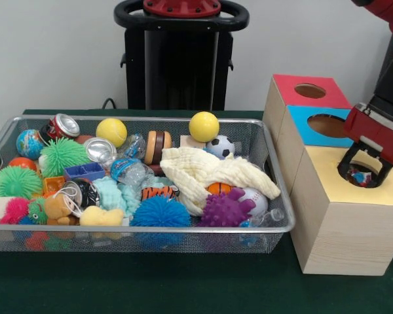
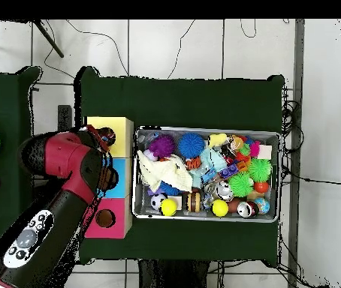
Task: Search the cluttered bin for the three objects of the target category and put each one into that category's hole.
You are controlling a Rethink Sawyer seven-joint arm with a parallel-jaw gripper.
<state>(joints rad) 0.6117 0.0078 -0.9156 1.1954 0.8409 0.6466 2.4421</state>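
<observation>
While the gripper hangs right over the hole of the yellow-topped box, a small multicoloured object shows between its tips inside the hole's rim; whether the tips clamp it or stand apart I cannot tell. That box is the nearest of three wooden boxes in a row to the right of the bin, with the blue-topped box behind it and the red-topped box farthest. The wire bin holds the clutter: a cream cloth at its right, a purple spiky ball and a blue spiky ball near the front, two yellow balls at the back, a green spiky ball and a crushed can at the left.
</observation>
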